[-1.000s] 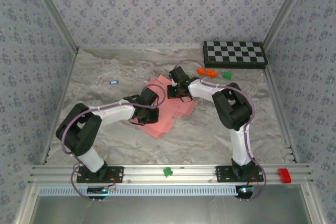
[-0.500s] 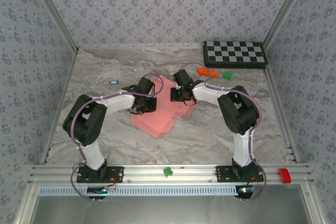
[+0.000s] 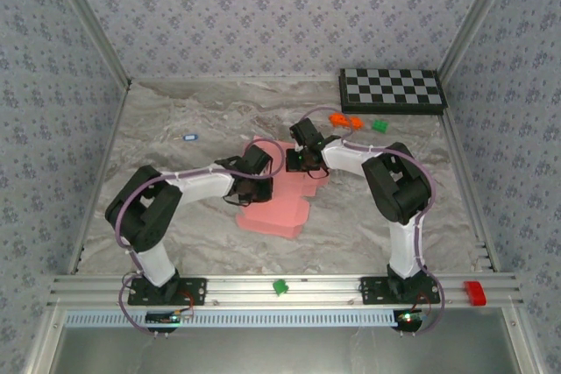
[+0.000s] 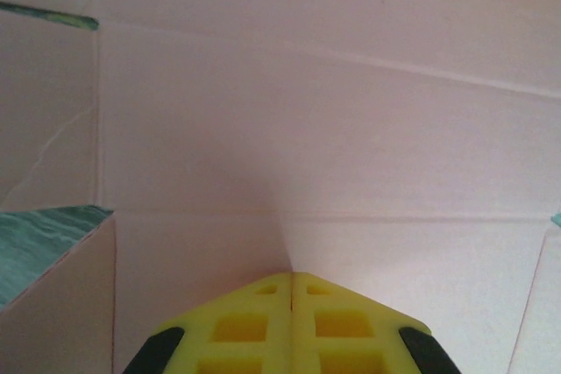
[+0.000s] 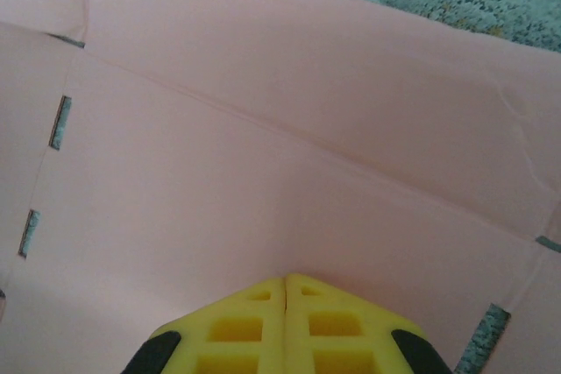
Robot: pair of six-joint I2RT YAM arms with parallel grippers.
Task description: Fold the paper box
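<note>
The paper box [image 3: 273, 209] is a flat salmon-pink die-cut sheet lying mid-table, with crease lines and small slots showing in both wrist views. My left gripper [image 3: 254, 172] stands over the sheet's left part. In the left wrist view its yellow fingers are shut together, with the left gripper's tip [image 4: 292, 276] pressed down on the pink card [image 4: 307, 129]. My right gripper [image 3: 299, 161] is over the sheet's far right part. It is shut too, and the right gripper's tip [image 5: 286, 279] rests on the pink sheet [image 5: 263, 155] below a long crease.
A checkerboard [image 3: 393, 90] lies at the back right, with orange blocks [image 3: 344, 119] and a green block [image 3: 379, 125] in front of it. A small blue item [image 3: 188, 137] sits far left. On the near rail are a green piece [image 3: 280, 286] and a red piece [image 3: 473, 291].
The left gripper swung away from me, then came back toward me and right, dragging the sheet. The sheet has turned and now lies squarer. The right gripper shifted slightly right, then held.
</note>
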